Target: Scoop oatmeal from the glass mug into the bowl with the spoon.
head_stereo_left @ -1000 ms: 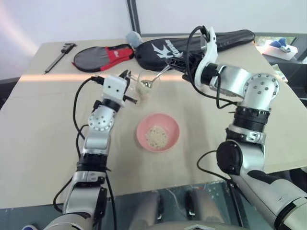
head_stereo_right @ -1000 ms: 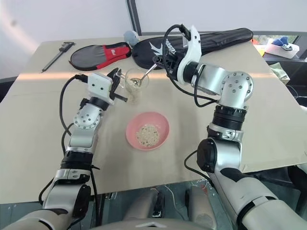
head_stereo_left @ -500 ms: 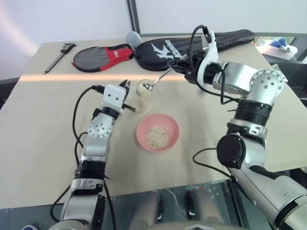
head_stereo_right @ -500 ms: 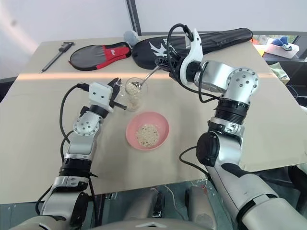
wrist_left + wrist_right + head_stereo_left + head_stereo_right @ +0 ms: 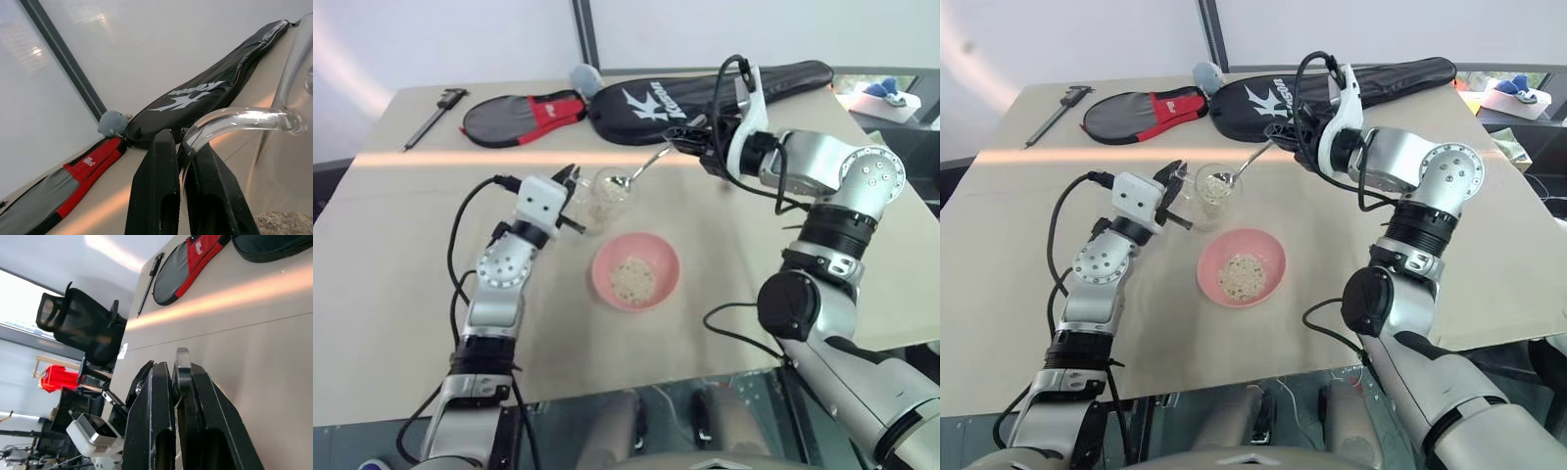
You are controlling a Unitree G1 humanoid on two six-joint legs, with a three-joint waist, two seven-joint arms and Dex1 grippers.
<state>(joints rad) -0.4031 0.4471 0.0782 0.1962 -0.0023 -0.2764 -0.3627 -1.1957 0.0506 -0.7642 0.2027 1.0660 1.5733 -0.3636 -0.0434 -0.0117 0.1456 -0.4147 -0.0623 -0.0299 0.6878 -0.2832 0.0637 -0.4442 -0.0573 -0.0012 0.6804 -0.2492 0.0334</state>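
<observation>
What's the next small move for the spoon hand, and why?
Probably carry the spoon toward the bowl and tip it there: its scoop sits at the glass mug rim, apparently with oatmeal, and the bowl lies just nearer the robot.

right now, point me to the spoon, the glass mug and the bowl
spoon (image 5: pixel 644 168), left eye view, on the middle of its handle
glass mug (image 5: pixel 1215 194), right eye view, on its clear side wall
bowl (image 5: pixel 667 262), left eye view, on its pink rim

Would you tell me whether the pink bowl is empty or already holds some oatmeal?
Not empty: the bowl holds a small heap of oatmeal in its middle, with bare pink around it.
</observation>
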